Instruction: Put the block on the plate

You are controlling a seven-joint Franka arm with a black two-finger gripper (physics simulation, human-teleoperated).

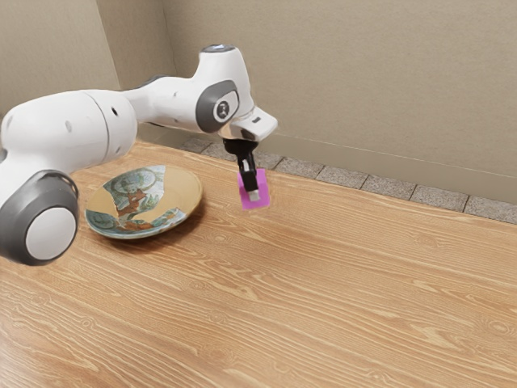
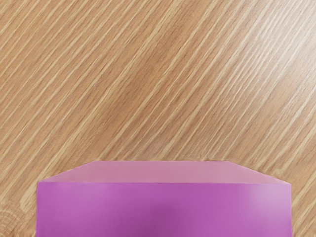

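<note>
Block [image 1: 262,186]: magenta, centre of the exterior view
Fingers [image 1: 253,195]: pinching the block
Plate [image 1: 187,192]: decorated, left of the frame, on the wooden worktop [image 1: 323,307]

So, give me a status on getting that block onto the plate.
Done: the grasp looks made, with the end effector closed on the pink block. In hand: the block, held off to the exterior view's right of the plate; whether it clears the table, I can't tell. Left: carry it across, set it on the plate, release.
</note>
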